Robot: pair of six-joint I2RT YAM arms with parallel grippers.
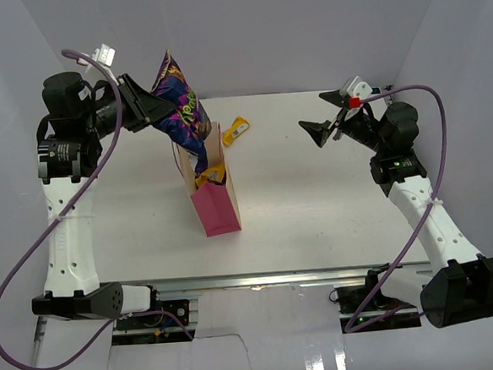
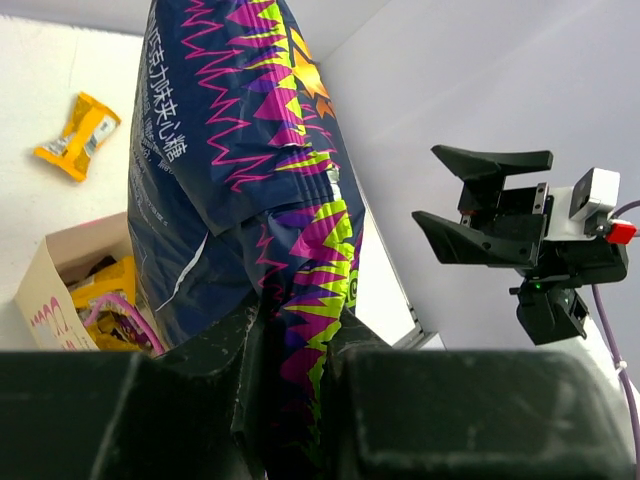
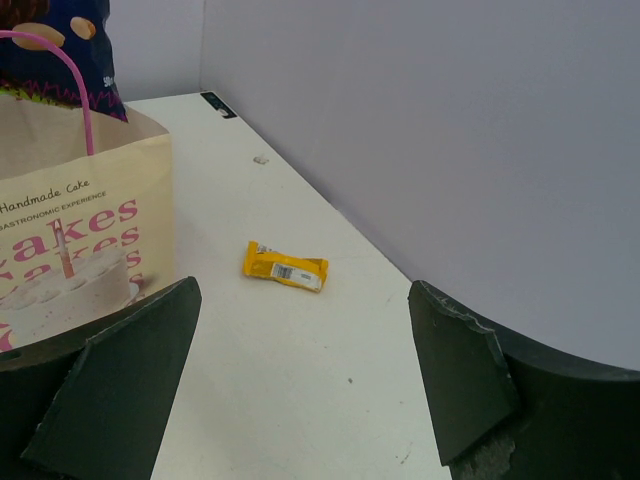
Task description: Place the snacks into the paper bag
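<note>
Where the top view looks down on the white table (image 1: 334, 221), the left gripper (image 1: 164, 114) hangs above its far left part, jaws clamped on the purple-blue chip bag (image 1: 179, 92). That chip bag hangs tilted, its lower end dipping into the open mouth of the pink paper bag (image 1: 218, 211), which stands upright below it. Yellow wrappers (image 1: 211, 177) show inside the mouth. One loose yellow bar (image 1: 236, 131) lies on the table just behind the paper bag, apart from it. The right gripper (image 1: 319, 132) hovers over the far right side, well apart from the paper bag, jaws spread and holding nothing.

From the left wrist, the left gripper pinches the crinkled chip bag at the bottom edge of the view. To the lower left the paper bag's cream inside is open, with yellow wrappers and a pink cord handle in it. The loose yellow bar lies beyond on the table.

From the right wrist, the right gripper's jaws stand wide apart, and the loose yellow bar lies on the table beyond them, near the wall. The paper bag stands at the left, cake print facing the camera, the chip bag rising from its top
</note>
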